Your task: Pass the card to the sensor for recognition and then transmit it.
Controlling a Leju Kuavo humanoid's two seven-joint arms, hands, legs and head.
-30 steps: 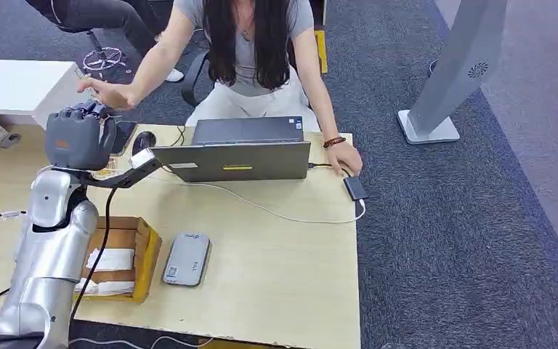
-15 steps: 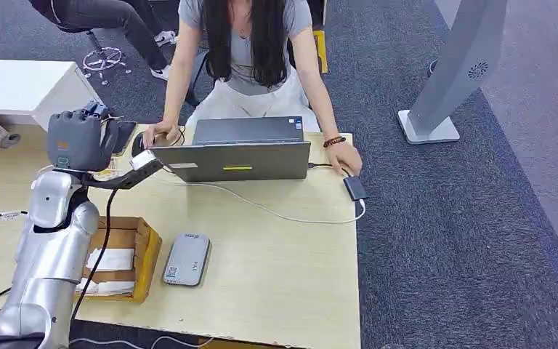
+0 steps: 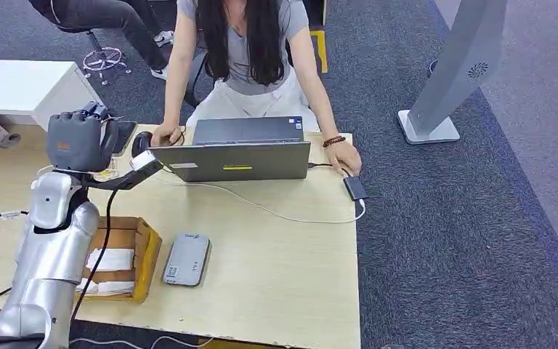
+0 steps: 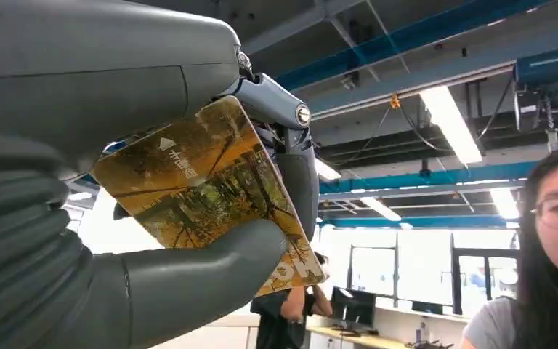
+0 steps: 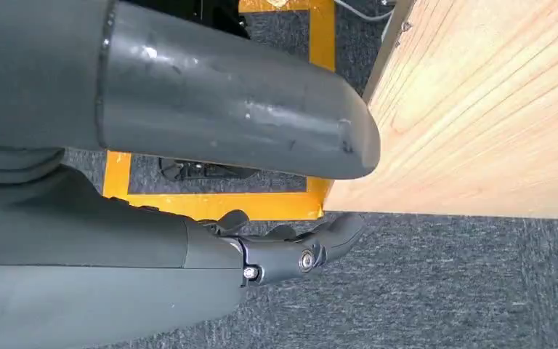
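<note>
My left hand (image 3: 80, 140) is raised above the table's far left, next to the laptop's left corner. In the left wrist view this hand (image 4: 102, 182) pinches a golden-brown printed card (image 4: 203, 189) between its thumb and dark fingers, and the card's face is in plain sight. The grey flat sensor (image 3: 187, 259) lies on the wooden table (image 3: 283, 269), in front of my left hand and to its right. My right hand (image 5: 189, 218) hangs below the table's edge over grey carpet, its fingers apart and holding nothing.
A person sits behind the open laptop (image 3: 231, 160), one hand beside a mouse (image 3: 144, 140), the other near a dark adapter (image 3: 355, 188) with a white cable (image 3: 276, 212). A cardboard box (image 3: 120, 258) stands left of the sensor. A grey kiosk stand (image 3: 450, 73) stands on the carpet.
The person's hand that reached toward my raised left hand has drawn back beside the mouse. My left hand holds almost the same spot with the card.
</note>
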